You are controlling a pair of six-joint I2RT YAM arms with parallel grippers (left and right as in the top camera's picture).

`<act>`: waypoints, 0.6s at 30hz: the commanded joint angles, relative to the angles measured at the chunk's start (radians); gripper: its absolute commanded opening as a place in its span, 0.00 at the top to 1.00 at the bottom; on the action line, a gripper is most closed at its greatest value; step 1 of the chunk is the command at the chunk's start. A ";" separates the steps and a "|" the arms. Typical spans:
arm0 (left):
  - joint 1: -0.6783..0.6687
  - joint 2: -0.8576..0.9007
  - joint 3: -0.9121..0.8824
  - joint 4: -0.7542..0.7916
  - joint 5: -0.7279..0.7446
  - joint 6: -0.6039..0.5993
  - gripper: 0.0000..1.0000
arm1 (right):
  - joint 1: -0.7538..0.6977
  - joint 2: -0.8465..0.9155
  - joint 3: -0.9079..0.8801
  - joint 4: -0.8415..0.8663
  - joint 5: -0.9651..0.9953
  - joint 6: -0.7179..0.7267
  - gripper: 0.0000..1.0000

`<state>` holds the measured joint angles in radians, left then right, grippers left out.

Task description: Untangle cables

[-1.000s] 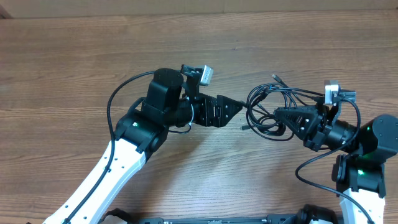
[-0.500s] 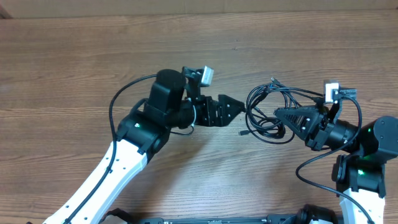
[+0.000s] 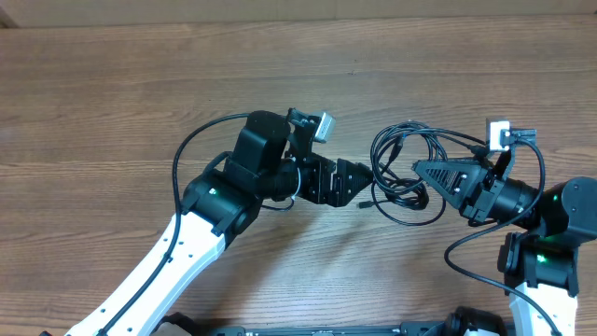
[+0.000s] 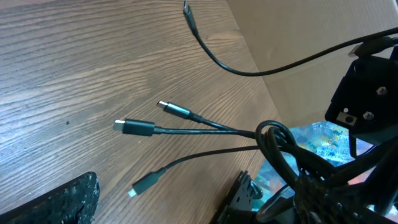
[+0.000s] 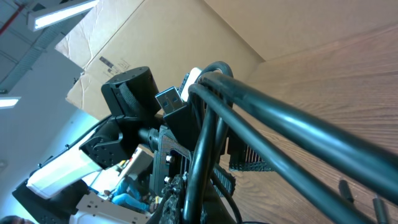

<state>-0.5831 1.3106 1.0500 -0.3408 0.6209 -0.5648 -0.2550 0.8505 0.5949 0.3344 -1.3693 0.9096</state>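
Cables [image 3: 408,173] hang in a loose, looping tangle above the wooden table [image 3: 112,93], between the two arms; the right gripper [image 3: 420,170] is clamped tight on the tangle's right side, and the left gripper [image 3: 364,187] stands just to its left with its jaws spread wide and nothing between them. The cords are thin, black, smooth and round. Several ends fan out over the grainy brown boards toward the left gripper, each tipped with a small metal plug [image 4: 134,127], near its ribbed black finger pad [image 4: 56,205].
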 commanded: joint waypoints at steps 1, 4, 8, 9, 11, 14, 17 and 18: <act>-0.005 -0.022 0.014 -0.002 0.009 0.052 0.00 | -0.003 -0.014 0.024 0.009 0.018 0.011 0.96; -0.005 -0.022 0.014 -0.002 0.058 0.111 0.01 | -0.003 -0.013 0.024 0.009 0.019 0.011 0.96; -0.006 -0.022 0.014 -0.005 0.163 0.197 0.00 | -0.003 -0.014 0.024 0.009 0.025 0.011 0.96; -0.009 -0.022 0.014 -0.011 0.188 0.216 0.01 | -0.003 -0.013 0.024 0.009 0.025 0.011 0.96; -0.018 -0.022 0.014 -0.040 0.212 0.260 0.00 | -0.003 -0.013 0.024 0.009 0.025 0.011 0.96; -0.036 -0.022 0.014 -0.103 0.210 0.330 0.00 | -0.003 -0.014 0.024 0.009 0.025 0.011 0.96; -0.054 -0.022 0.014 -0.179 0.207 0.420 0.00 | -0.003 -0.014 0.024 0.009 0.025 0.011 0.96; -0.055 -0.022 0.014 -0.193 0.207 0.440 0.00 | -0.003 -0.014 0.024 0.009 0.025 0.011 0.96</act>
<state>-0.6273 1.3106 1.0500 -0.5072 0.7948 -0.2626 -0.2546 0.8509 0.5949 0.3359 -1.3533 0.9165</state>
